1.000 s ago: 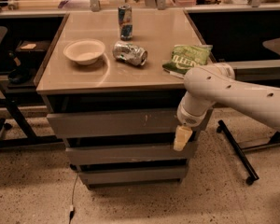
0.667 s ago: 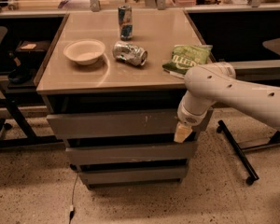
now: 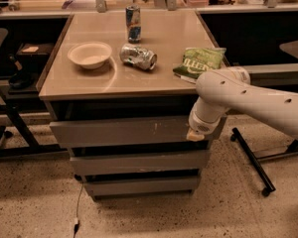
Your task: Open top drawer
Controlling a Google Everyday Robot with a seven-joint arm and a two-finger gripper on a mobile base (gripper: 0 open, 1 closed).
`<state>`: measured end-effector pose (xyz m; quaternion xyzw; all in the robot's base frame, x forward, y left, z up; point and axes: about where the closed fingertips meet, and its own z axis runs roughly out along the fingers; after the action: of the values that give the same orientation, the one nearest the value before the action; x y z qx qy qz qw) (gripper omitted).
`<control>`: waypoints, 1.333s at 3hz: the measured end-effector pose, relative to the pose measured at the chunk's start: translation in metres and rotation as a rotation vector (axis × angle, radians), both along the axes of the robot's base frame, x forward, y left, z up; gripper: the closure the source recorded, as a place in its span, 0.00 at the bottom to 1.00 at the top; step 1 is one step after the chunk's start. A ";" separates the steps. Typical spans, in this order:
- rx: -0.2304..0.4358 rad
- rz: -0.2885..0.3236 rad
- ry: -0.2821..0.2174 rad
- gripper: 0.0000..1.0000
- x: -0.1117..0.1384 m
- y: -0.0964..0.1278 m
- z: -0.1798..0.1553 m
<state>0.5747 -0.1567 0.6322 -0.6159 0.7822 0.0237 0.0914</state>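
Drawer (image 3: 124,131) sits just under the counter (image 3: 164,78), shut or barely out. End effector (image 3: 195,135) is at its front's 3 o'clock end; whether it grips, I cannot tell. I'd say nearly the whole pull remains.

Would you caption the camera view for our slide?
Gripper at the top drawer's right end, beneath bowl, upright can, crushed can, green bag.

No legible text on the green bag (image 3: 201,61), gripper (image 3: 194,135) at right end of top drawer (image 3: 119,132)
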 end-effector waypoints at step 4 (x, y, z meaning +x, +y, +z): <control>0.000 0.000 0.000 1.00 0.000 0.000 0.020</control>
<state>0.5747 -0.1567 0.6518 -0.6159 0.7822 0.0238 0.0913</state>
